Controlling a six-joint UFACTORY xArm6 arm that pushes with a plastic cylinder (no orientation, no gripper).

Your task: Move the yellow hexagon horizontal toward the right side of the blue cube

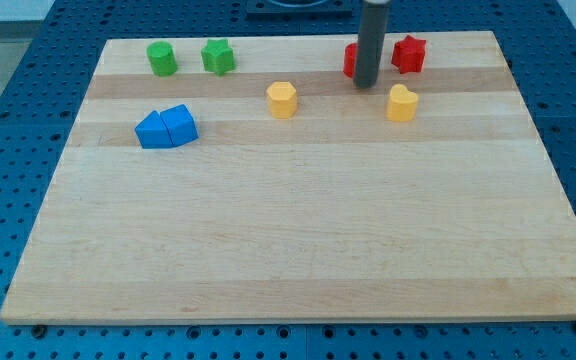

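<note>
My tip [367, 84] is the bottom end of a plain dark rod. It has no claw, so nothing opens or shuts and nothing is held. It touches the board near the view's top, a bit right of the middle.

Just behind my tip, on its left side, sits a red block [350, 60]. The rod hides most of it, so I cannot tell its shape. Close on the right is a red star [409, 53]. Just below and to the right is a yellow heart [401, 103].

The yellow hexagon [282, 99] is to the left of my tip and a little lower, with bare board between us. Further left, well apart, are two blue blocks touching each other. The right one looks like the blue cube [180, 124]. The left one is a blue block [152, 131] whose shape I cannot tell. Far up on the left are a green round block [161, 58] and a green star [218, 56].

What could go wrong, I think:
- The hexagon is a little higher than the cube, so a straight push left may miss its side.
- Pushing off-center could spin the hexagon away.
- Pushing too far could bump the blue blocks.
- Moving off carelessly could knock the red block.
</note>
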